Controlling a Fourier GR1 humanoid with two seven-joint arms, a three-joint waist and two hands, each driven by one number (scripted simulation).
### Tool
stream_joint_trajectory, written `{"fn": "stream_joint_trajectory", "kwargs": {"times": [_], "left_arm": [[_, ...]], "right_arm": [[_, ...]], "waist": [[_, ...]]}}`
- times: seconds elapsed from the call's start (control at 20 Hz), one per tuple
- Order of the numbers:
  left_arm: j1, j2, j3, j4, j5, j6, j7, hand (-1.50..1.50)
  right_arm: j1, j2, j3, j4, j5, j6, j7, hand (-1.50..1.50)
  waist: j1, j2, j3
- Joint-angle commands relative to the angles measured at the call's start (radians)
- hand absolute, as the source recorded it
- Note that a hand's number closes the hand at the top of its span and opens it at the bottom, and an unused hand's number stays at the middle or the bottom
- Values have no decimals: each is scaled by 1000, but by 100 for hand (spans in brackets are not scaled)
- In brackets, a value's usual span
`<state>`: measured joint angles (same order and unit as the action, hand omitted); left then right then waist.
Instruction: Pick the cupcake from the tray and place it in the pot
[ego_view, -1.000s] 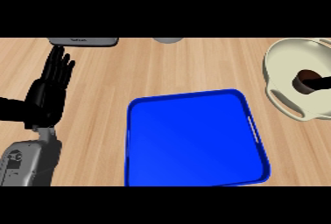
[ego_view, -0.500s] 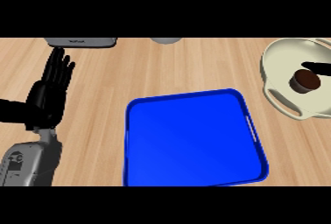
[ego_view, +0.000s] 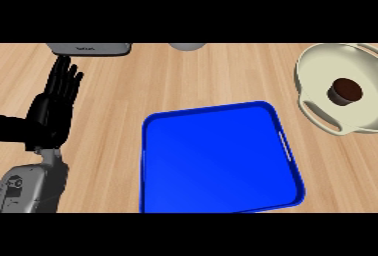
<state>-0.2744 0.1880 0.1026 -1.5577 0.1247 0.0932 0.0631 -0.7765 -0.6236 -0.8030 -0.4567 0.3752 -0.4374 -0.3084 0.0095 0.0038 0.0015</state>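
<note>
Since the earlier frames, the right hand has been withdrawn from view, the cupcake is left inside the cream pot, right of the blue tray, while the left hand is rested left of the tray, fingers straight, slightly spread.

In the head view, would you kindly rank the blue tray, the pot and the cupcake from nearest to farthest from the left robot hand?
From the left robot hand:
1. Blue tray, centre of the counter.
2. Pot, far right; its near rim comes first.
3. Cupcake, inside the pot.

Even, bright, diffuse light. Soft sheen gradient across blue tray. Faint shading inside pot. Wooden counter glare-free.
</note>
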Motion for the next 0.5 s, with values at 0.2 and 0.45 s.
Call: {"fn": "stream_joint_trajectory", "kwargs": {"times": [0.2,0.45], "left_arm": [[37,-8,3,-72,-7,20,27,0],[-57,-17,12,80,-16,10,-14,0]], "right_arm": [[208,-64,-93,-55,-176,154,-153,-150],[240,-130,-98,-31,-240,202,-161,-150]], "waist": [[-11,-5,-1],[-11,-1,-1]]}}
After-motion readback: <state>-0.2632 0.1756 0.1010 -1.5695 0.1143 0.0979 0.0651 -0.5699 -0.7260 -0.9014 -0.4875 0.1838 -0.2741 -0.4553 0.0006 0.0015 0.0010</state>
